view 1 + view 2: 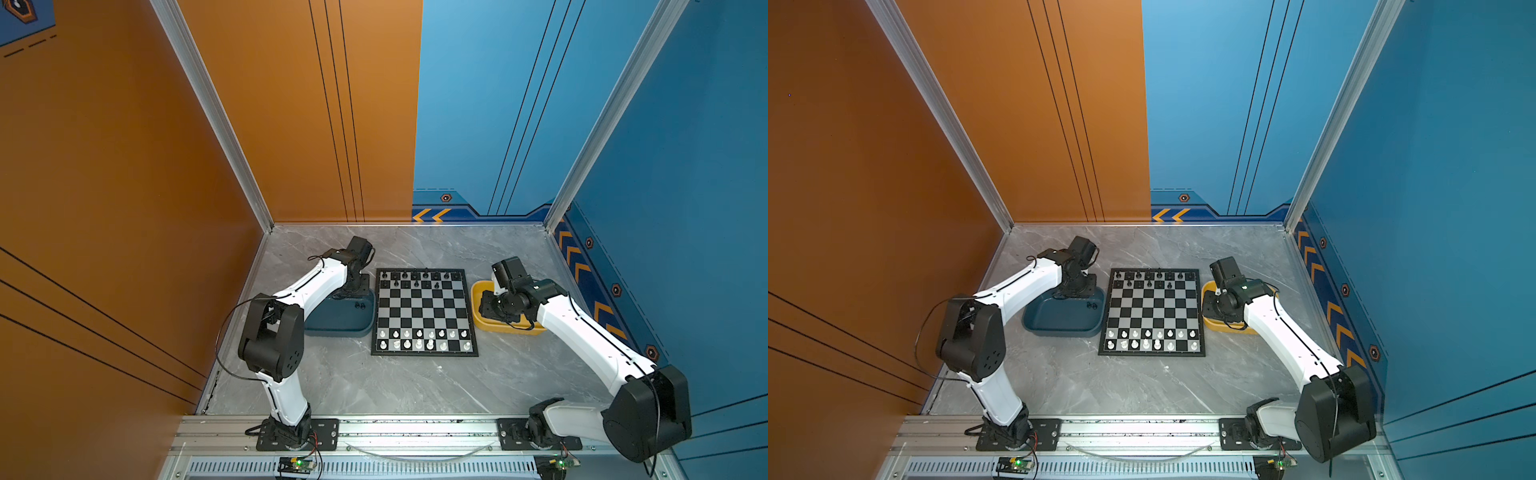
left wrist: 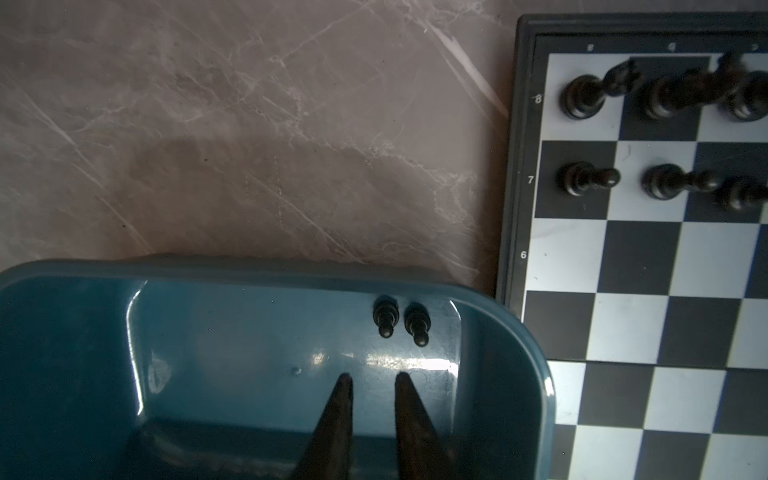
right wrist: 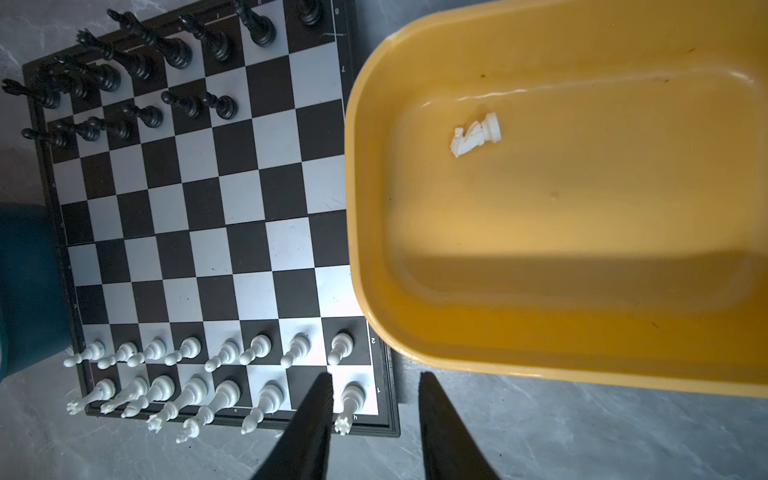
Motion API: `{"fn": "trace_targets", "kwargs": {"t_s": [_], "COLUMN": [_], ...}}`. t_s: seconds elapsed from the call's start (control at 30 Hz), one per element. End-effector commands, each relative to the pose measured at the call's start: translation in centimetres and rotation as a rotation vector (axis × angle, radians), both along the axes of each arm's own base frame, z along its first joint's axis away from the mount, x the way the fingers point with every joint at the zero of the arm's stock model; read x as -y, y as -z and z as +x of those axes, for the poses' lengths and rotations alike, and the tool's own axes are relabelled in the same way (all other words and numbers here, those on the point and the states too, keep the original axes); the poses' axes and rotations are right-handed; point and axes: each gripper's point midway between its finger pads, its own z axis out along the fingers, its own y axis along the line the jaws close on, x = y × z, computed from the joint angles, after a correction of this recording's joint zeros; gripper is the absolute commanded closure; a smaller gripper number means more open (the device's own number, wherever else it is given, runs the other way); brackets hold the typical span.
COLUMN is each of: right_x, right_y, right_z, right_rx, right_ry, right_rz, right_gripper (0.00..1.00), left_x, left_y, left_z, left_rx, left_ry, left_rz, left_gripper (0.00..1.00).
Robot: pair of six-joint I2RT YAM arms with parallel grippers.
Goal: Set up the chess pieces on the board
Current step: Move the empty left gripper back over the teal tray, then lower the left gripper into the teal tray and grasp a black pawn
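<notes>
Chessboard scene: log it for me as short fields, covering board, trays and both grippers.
board: white pawn row full, one gap in white back row; black pawn row incomplete
yellow tray: one white knight, on its side
teal tray: two black pawns
left gripper: open, empty, over teal tray
right gripper: open, empty

Teal tray, yellow tray on grey marble tabletop.

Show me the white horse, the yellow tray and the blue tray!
white horse [image 3: 476,135]: right wrist view, on its body.
yellow tray [image 3: 582,199]: right wrist view, on its bare floor.
blue tray [image 2: 249,269]: left wrist view, on its rim.
</notes>
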Motion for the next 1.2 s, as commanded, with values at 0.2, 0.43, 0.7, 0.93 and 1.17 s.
{"fn": "trace_targets", "kwargs": {"t_s": [0.2,0.43,0.7,0.93,1.17], "right_x": [0.6,0.4,0.3,0.1,0.1], "right_y": [-0.4,-0.3,-0.1,0.0,0.0], "right_z": [0.0,0.1,0.1,0.1,0.2], "right_rx": [0.004,-0.003,-0.008,-0.011,-0.01], "right_ry": [0.022,0.018,0.015,0.012,0.013], "right_rz": [-0.033,-0.034,-0.035,-0.034,-0.035], "right_gripper": [0.63,0.63,0.63,0.63,0.63], "left_x": [0.1,-0.2,-0.4,-0.7,-0.7], "left_y": [3.0,3.8,4.9,5.9,6.4], "left_z": [0.3,0.1,-0.4,-0.7,-0.6], "left_rx": [-0.059,-0.08,-0.111,-0.136,-0.148], "left_ry": [-0.027,-0.036,-0.046,-0.06,-0.061], "left_rz": [-0.033,-0.028,-0.023,-0.015,-0.015], "left_gripper": [0.79,0.79,0.79,0.79,0.8]}}
